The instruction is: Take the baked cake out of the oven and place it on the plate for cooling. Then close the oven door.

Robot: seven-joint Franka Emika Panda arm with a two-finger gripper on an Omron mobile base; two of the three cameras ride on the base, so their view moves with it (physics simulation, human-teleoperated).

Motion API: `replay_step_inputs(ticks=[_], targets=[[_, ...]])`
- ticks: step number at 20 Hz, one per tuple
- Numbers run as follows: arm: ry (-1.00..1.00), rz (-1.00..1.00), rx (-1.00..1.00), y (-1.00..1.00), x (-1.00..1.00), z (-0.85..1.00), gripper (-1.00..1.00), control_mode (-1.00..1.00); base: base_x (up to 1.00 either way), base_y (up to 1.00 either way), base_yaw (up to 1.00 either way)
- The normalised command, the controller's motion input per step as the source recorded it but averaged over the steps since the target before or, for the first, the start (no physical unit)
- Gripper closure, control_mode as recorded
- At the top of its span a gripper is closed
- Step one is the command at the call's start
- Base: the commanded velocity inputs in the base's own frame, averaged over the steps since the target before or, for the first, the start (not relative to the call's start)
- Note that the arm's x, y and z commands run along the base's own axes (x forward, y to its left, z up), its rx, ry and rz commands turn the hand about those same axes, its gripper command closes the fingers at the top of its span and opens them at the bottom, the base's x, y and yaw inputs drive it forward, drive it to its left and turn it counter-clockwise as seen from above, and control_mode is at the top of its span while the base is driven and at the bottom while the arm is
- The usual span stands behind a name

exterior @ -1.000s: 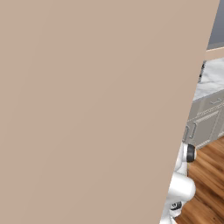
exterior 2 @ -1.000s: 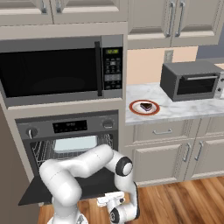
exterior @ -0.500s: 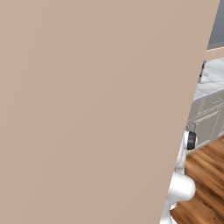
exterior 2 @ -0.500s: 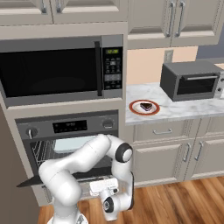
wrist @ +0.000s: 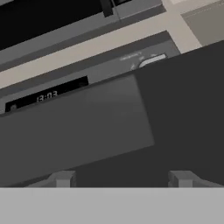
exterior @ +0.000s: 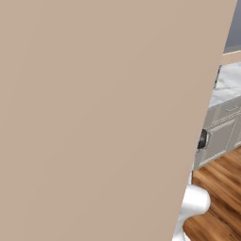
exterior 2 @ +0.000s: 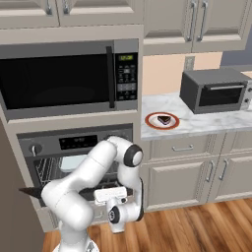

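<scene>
In the left base view, a flat beige panel (exterior: 94,117) covers most of the frame; to its right show a strip of wooden floor (exterior: 221,188), grey cabinet fronts (exterior: 223,136) and a pale marbled worktop (exterior: 228,87).

In the right base view, the small dark-brown baked cake (exterior 2: 164,119) lies on the round white plate with a red-orange rim (exterior 2: 150,121), which sits on the marbled worktop to the right of the built-in units, left of a grey toaster oven (exterior 2: 214,91). Above the dark grey oven with a digital display and round knobs (exterior 2: 74,142) sits a black-windowed microwave with a keypad (exterior 2: 69,78). The oven's wide dark door (exterior 2: 34,190) stands partly open, tilted upward, with the wire rack and a pale rectangular tray (exterior 2: 74,162) visible inside. The white arm bends down in front of the oven, its hand low beside the door; the tool (exterior 2: 109,195) is hard to read from this side.

In the hand view, the 2 light grey fingertips (wrist: 61,179) stand well apart near the bottom, with nothing between them, so the tool appears open. Ahead of them lies the dark door panel, and beyond it the oven's control strip with its lit clock.
</scene>
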Motion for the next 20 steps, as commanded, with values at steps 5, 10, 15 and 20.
replay_step_inputs(ticks=[5,10,15,20], targets=[[-0.01,0.00,0.01,0.30,0.25,0.56,-1.00,-1.00,0.00,0.00,0.00],[0.00,0.00,0.00,0.31,0.47,0.41,-1.00,-1.00,0.00,0.00,0.00],[0.00,0.00,0.00,0.30,0.58,0.36,-1.00,-1.00,0.00,0.00,0.00],[0.00,0.00,0.00,0.19,0.49,0.37,-1.00,-1.00,0.00,0.00,0.00]])
